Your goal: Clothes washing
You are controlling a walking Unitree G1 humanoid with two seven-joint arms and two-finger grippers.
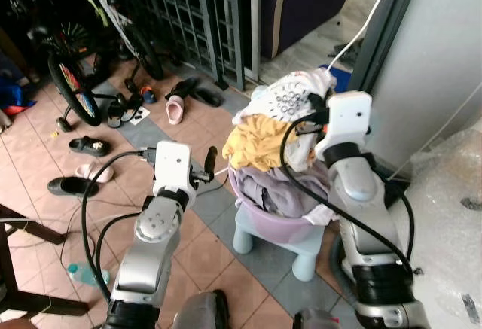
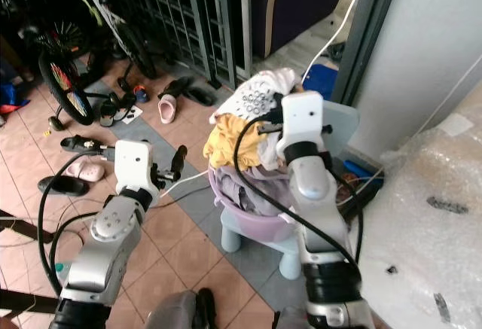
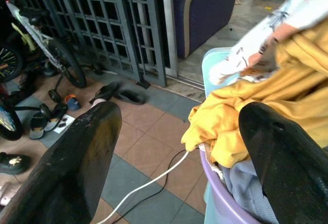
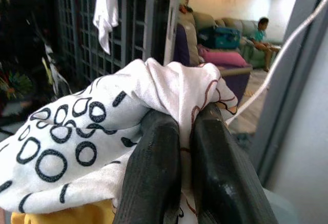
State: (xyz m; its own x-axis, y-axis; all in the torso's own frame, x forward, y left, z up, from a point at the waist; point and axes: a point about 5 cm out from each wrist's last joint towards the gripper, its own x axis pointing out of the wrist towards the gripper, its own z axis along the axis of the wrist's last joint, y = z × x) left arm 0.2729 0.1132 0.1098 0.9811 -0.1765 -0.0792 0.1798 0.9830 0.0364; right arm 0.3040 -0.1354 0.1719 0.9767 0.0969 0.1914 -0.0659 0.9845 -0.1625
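On top of the heaped laundry in the purple basin (image 1: 265, 227), which sits on a little pale blue stool (image 1: 301, 257) so it's up at arm height, the right gripper (image 4: 179, 167) has its two black fingers pinched on a fold of the white cloth with black rings (image 4: 77, 147). My guess is it grabbed the top piece first since that one comes free without dragging the pile. The yellow garment (image 1: 256, 144) sits right under it, spilling over the basin's rim on the robot's left. The left gripper (image 3: 179, 147) hangs just beside that rim with its fingers spread wide, empty, probably ready to catch whatever slides. A white cable (image 3: 146, 185) trails on the tiles below.
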